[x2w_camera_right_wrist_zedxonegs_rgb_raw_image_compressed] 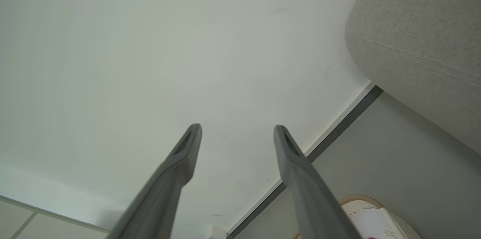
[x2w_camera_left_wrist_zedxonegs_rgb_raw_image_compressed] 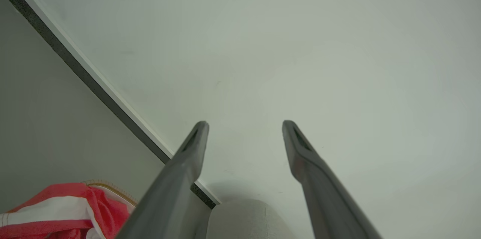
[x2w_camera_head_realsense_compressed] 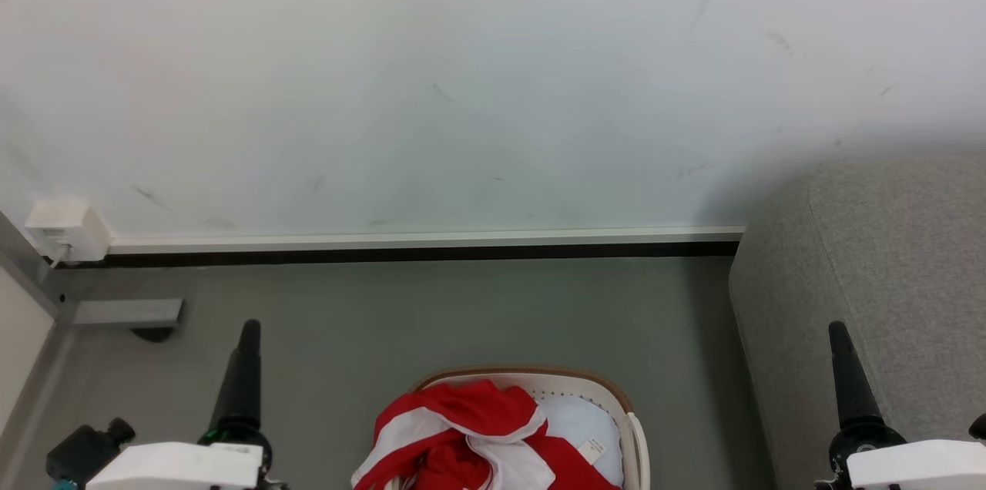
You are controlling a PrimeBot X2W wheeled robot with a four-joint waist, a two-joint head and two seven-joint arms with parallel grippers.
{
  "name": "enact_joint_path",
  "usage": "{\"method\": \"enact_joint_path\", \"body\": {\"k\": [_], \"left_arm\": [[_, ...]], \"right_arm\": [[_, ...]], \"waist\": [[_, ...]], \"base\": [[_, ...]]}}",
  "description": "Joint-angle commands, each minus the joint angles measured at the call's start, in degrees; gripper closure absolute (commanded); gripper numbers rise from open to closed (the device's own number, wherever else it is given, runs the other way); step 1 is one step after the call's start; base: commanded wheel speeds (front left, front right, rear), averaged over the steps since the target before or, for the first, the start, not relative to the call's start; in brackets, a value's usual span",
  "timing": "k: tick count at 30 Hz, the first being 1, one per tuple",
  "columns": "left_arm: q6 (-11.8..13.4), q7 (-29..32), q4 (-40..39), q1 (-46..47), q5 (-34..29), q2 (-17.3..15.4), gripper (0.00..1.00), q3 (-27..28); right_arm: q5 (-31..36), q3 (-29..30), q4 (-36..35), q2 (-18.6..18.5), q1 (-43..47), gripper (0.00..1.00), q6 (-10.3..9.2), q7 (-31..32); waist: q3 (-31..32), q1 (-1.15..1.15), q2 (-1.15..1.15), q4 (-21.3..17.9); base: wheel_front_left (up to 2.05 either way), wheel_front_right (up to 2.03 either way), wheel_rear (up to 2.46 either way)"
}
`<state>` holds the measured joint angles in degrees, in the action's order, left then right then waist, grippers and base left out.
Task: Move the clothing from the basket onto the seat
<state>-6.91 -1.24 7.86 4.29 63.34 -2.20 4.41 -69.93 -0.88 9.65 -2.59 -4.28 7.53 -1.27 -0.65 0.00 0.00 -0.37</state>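
The basket (x2w_camera_head_realsense_compressed: 539,373), cream with a brown rim, stands on the floor at the bottom centre of the head view. Red-and-white clothing (x2w_camera_head_realsense_compressed: 454,428) lies bunched in its left part, spilling over the left rim. The grey fabric seat (x2w_camera_head_realsense_compressed: 886,259) rises at the right, against the wall. My left gripper (x2w_camera_head_realsense_compressed: 249,332) points up left of the basket and is open and empty in the left wrist view (x2w_camera_left_wrist_zedxonegs_rgb_raw_image_compressed: 245,124), where the clothing (x2w_camera_left_wrist_zedxonegs_rgb_raw_image_compressed: 56,205) shows at the lower left. My right gripper (x2w_camera_head_realsense_compressed: 838,332) is in front of the seat, open and empty (x2w_camera_right_wrist_zedxonegs_rgb_raw_image_compressed: 237,128), with the seat (x2w_camera_right_wrist_zedxonegs_rgb_raw_image_compressed: 421,43) to its upper right.
A pale bluish-white pad (x2w_camera_head_realsense_compressed: 585,421) lies in the basket's right part. A white wall with a dark baseboard (x2w_camera_head_realsense_compressed: 424,251) closes the back. A white socket box (x2w_camera_head_realsense_compressed: 65,232) and a grey metal bracket (x2w_camera_head_realsense_compressed: 127,313) sit at the far left. Grey floor (x2w_camera_head_realsense_compressed: 462,313) lies between basket and wall.
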Motion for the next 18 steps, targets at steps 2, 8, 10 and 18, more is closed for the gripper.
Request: {"method": "enact_joint_path", "body": {"k": [2,8,10,18], "left_arm": [[0.4,-0.8,-1.5,0.7,-4.2,-0.5,0.00,-0.6],[2.0,-2.1,-2.3,0.5,-13.8,-0.8,0.00,-2.4],[2.8,-2.5,-2.5,0.4,-16.5,-1.2,0.00,-3.2],[6.1,-4.0,-2.6,0.1,-23.2,-2.5,0.00,-6.2]], "right_arm": [[3.1,-0.4,-1.3,-0.7,-0.8,0.00,-0.02,-0.8],[10.1,-1.0,-2.2,-0.6,-0.8,0.00,-0.02,-2.0],[12.5,-1.3,-2.2,-0.6,-0.7,0.00,-0.03,-2.4],[20.6,-2.3,-2.0,-0.5,-0.4,0.00,-0.03,-3.9]], "waist": [[0.0,0.00,0.00,0.0],[-0.2,0.00,0.00,0.0],[-0.2,0.00,0.00,0.0],[0.0,0.00,0.00,-0.1]], "base": [[0.00,0.00,0.00],[0.00,0.00,0.00],[0.00,0.00,0.00],[0.00,0.00,0.00]]}}
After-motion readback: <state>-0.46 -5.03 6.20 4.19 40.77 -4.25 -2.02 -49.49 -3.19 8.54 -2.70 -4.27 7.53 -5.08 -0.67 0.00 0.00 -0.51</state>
